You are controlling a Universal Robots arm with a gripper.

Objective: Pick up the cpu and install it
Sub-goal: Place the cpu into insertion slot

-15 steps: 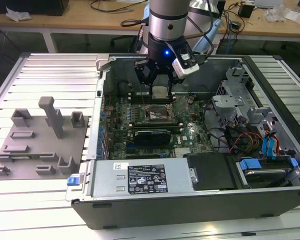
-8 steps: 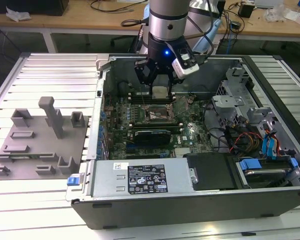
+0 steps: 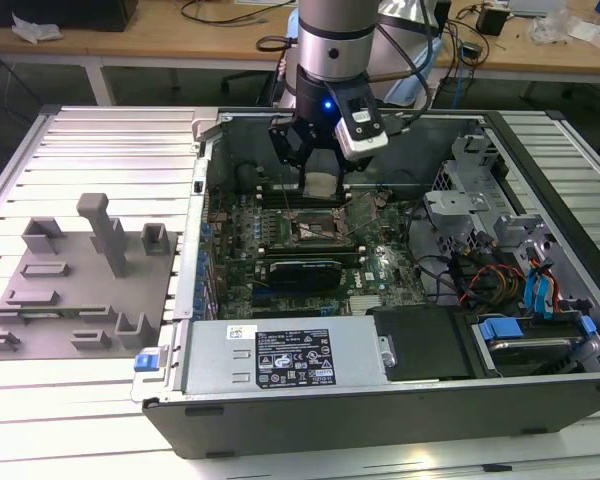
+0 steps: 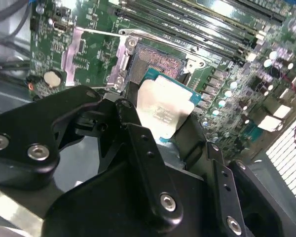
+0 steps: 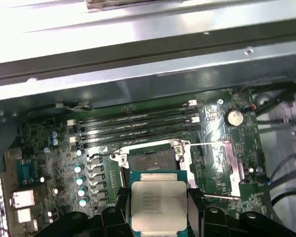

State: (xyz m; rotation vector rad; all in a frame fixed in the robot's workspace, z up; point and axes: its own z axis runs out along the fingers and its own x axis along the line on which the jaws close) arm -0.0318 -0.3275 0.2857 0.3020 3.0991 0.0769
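Note:
The cpu (image 3: 321,184) is a flat square chip with a silver top, and my gripper (image 3: 320,172) is shut on it. It hangs inside the open computer case, a little above the motherboard. In both wrist views the cpu (image 4: 163,109) (image 5: 158,205) sits between the black fingers (image 4: 138,143), with its green rim showing. The dark square socket (image 5: 150,160) (image 4: 158,61) (image 3: 315,232) lies just beyond and below the chip. The socket stands uncovered, with its metal load plate (image 5: 226,163) (image 4: 76,54) flipped to the side.
Memory slots (image 5: 133,126) run alongside the socket. A power supply (image 3: 280,360) fills the case's near side, and drive cages with cables (image 3: 500,260) stand at the exterior view's right. A grey fixture with blocks and posts (image 3: 70,290) lies on the slatted table at the left.

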